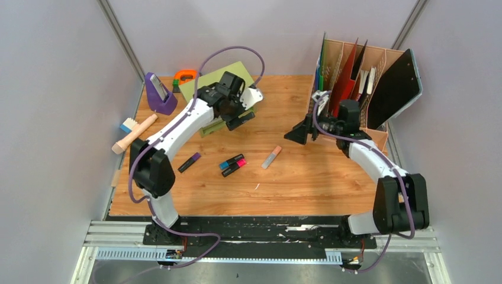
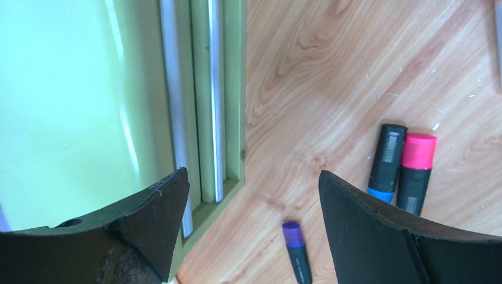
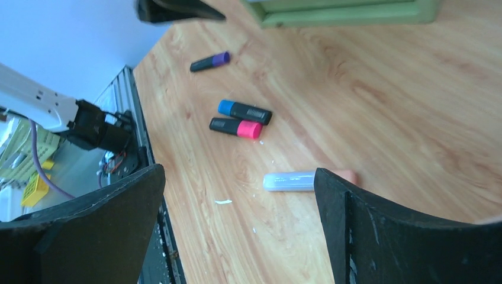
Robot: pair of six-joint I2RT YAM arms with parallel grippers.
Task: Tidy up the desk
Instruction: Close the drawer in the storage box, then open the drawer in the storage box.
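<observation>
Left gripper (image 2: 251,177) jaws wide apart, holding nothing, over edge of green drawer chest (image 2: 71,89), right gripper (image 3: 240,173) fully spread, empty, desk (image 1: 296,183) beneath both arms, 4 markers (image 1: 232,161) lying near its centre

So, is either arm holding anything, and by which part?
Nothing is held: the left gripper is open above the desk by the green chest; the right gripper is open, empty.
</observation>
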